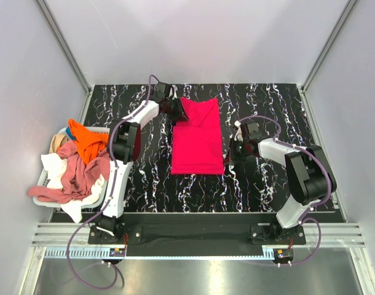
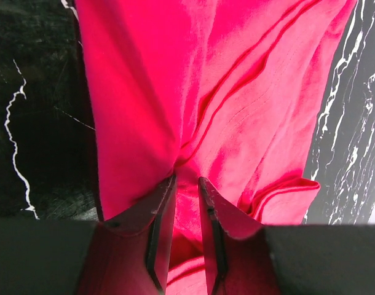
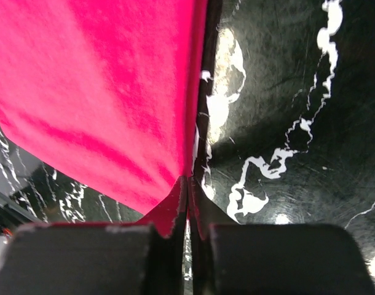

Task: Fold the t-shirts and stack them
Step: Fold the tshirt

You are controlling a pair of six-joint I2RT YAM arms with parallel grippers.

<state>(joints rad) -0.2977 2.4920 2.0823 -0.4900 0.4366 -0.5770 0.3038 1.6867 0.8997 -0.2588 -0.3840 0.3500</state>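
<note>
The red tee [image 1: 197, 138] lies part-folded mid-table, the left gripper part open over its far left part and its near right edge clamped by the right gripper [image 1: 230, 153], so the next move is probably the right gripper opening to let go of the edge.

No text, brand, number or sign can be read: 0 on the red t-shirt [image 1: 198, 138], 0 on the heaped garments [image 1: 77, 169], 0 on the table [image 1: 261, 110].
</note>
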